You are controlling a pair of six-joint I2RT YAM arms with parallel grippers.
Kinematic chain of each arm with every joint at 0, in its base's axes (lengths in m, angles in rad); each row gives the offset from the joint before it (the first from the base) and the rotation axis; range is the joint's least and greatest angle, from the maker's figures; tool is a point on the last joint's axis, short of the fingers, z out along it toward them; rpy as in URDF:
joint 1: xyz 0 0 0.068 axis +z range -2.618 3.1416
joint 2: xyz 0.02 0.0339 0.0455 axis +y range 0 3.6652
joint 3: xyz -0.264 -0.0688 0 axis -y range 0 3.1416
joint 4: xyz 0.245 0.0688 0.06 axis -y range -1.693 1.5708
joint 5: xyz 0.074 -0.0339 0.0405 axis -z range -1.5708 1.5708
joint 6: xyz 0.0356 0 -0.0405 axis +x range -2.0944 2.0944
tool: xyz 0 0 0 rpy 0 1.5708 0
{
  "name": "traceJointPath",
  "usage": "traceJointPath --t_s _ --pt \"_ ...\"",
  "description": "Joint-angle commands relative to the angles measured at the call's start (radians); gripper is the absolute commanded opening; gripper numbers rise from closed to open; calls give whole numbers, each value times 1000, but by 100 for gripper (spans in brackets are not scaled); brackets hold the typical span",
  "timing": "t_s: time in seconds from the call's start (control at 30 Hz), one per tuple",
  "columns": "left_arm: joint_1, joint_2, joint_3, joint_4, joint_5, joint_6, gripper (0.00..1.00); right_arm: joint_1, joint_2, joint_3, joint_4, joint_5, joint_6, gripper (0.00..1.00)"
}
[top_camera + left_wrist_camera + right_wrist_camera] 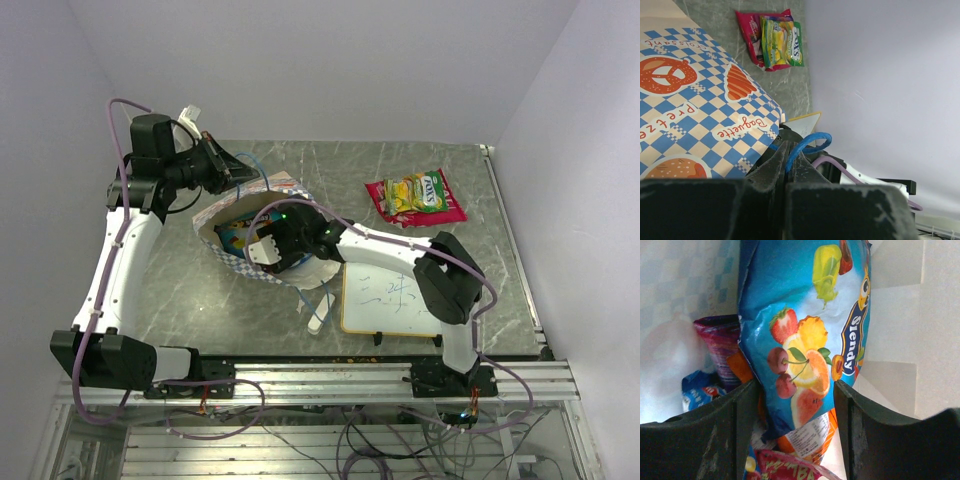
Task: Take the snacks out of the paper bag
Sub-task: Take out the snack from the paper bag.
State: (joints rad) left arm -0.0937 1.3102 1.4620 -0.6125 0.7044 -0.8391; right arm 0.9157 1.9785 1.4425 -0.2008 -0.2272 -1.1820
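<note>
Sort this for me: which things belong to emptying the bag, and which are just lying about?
Job: paper bag; its blue cord handle, pinched by the left gripper; blue packet, straddled by the right gripper; purple packet behind it; pink packet and yellow-green packet, already out.
Lying about: whiteboard.

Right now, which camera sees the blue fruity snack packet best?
Right wrist: the blue packet fills it, within the right gripper. Top shows only a blue sliver inside the paper bag. Left wrist shows none.

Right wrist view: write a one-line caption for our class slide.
Right gripper straddling a blue fruit-printed snack packet inside the paper bag, with a purple packet beside it.
</note>
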Motion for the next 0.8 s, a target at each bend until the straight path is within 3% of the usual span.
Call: traceJointPath --t_s 0.0,0.17,0.27,0.33,0.47,0.67,0.77 --pt "-9 18 65 -47 27 49 7 -2 63 53 48 34 -8 61" --pt "-9 36 98 -88 27 81 7 1 98 82 68 -19 -8 60" --pt "-9 40 104 -102 27 90 7 2 112 98 71 -52 -1 52" --pt "-9 41 107 -109 26 94 7 0 116 102 80 -58 19 44" --pt "-9 40 106 -110 24 94 7 -7 100 90 107 -58 37 15" --pt "-9 31 98 -99 12 88 7 -23 51 99 127 -98 105 0" --pt "-8 27 94 -96 1 88 7 -30 9 90 136 -114 139 0"
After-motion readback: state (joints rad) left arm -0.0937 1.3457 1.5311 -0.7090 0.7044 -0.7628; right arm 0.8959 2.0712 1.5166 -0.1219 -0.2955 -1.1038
